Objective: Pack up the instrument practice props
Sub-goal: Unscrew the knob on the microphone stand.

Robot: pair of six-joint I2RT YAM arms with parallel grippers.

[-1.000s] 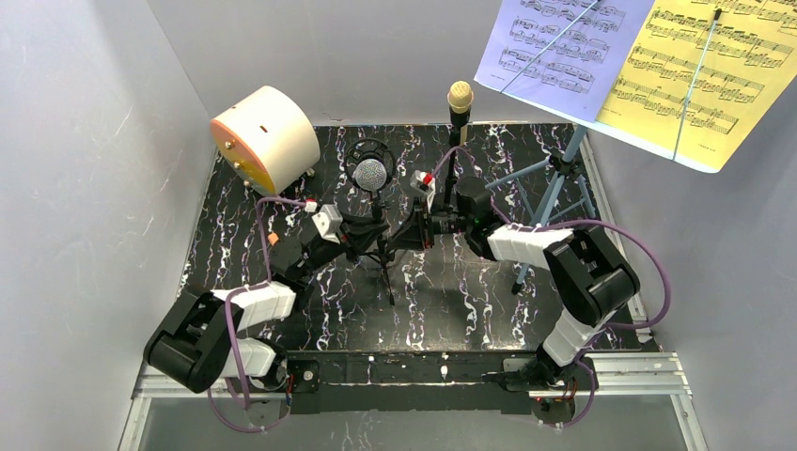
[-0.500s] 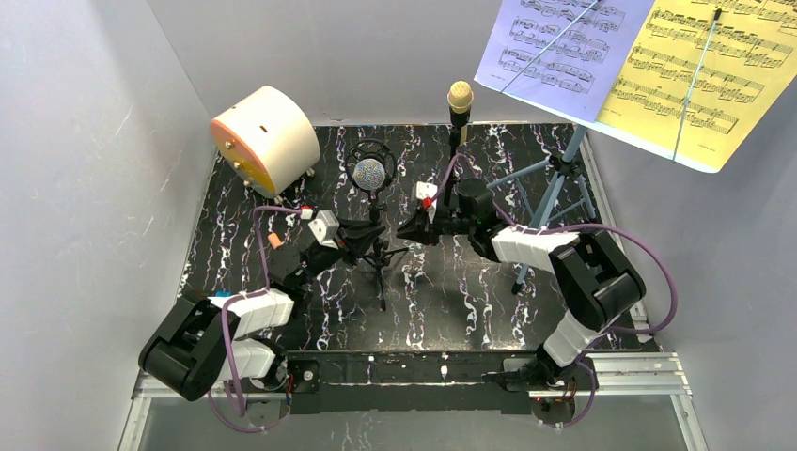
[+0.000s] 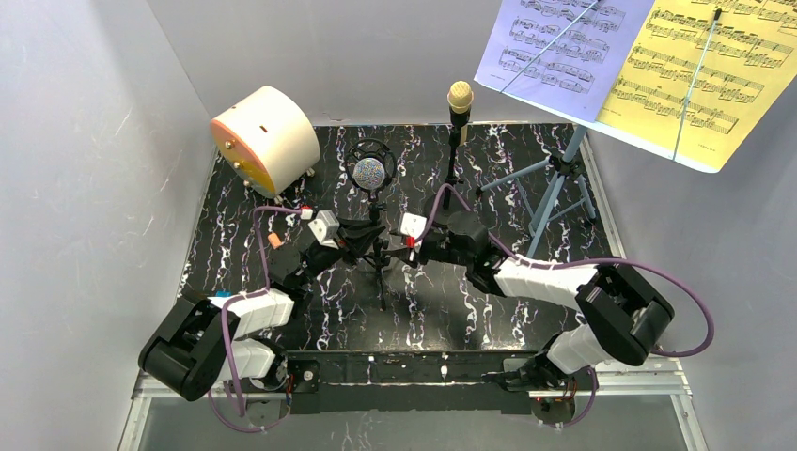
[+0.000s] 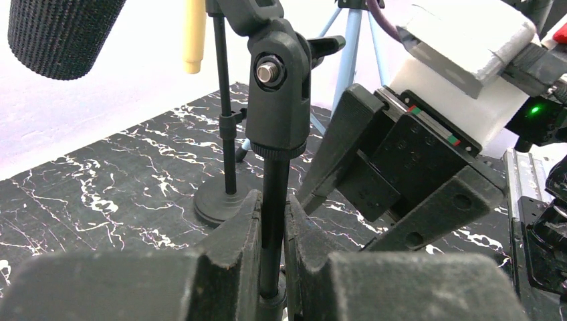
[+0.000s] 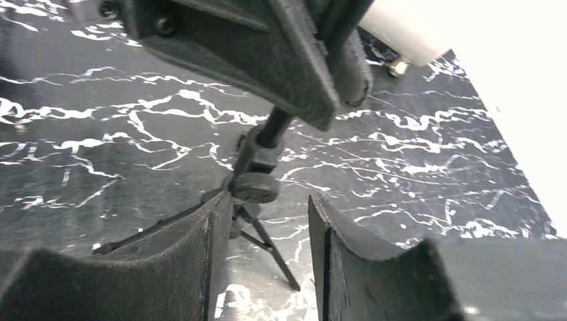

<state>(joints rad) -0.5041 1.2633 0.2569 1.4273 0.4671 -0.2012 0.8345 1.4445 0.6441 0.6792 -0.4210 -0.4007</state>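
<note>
**Op:** Top view first. What's where?

**Eng:** Your left arm reaches to the black tripod mic pole (image 3: 382, 282), mid-tabletop (image 3: 470, 310), with the silver-headed microphone (image 3: 368, 173) on top of it. Your right arm comes in from the other side, and its jaws sit just beside the same pole. Behind them the cream microphone (image 3: 460, 96) stands upright on the round-base pole (image 3: 455, 160). The blue music rack (image 3: 554, 188) is at the far right, carrying the lavender sheet (image 3: 554, 42) and the yellow sheet (image 3: 705, 75). The big cream cylinder (image 3: 266, 139) is at the far left, well apart from both arms.

**Op:** Left wrist?

**Eng:** Your left jaws are clamped on the tripod pole's shaft (image 4: 273, 214), with the fingers (image 4: 234, 247) tight on both sides, just below the swivel joint (image 4: 277, 87). The mesh mic head (image 4: 57, 33) is at the upper left. The right arm's black fingers (image 4: 337, 147) crowd in just right of the shaft, spread apart. Past them are the round base (image 4: 217, 200) and the blue rack legs (image 4: 351, 53).

**Op:** Right wrist?

**Eng:** Your right jaws are apart and grip nothing. The tripod hub (image 5: 257, 186) sits just ahead of the fingers (image 5: 180, 267), near the left tip. I can't tell whether it's inside the gap. The thin legs (image 5: 271, 251) splay below it on the tabletop. The left arm's fingers (image 5: 287, 60) fill the top of the view and block the shaft above the hub.
</note>
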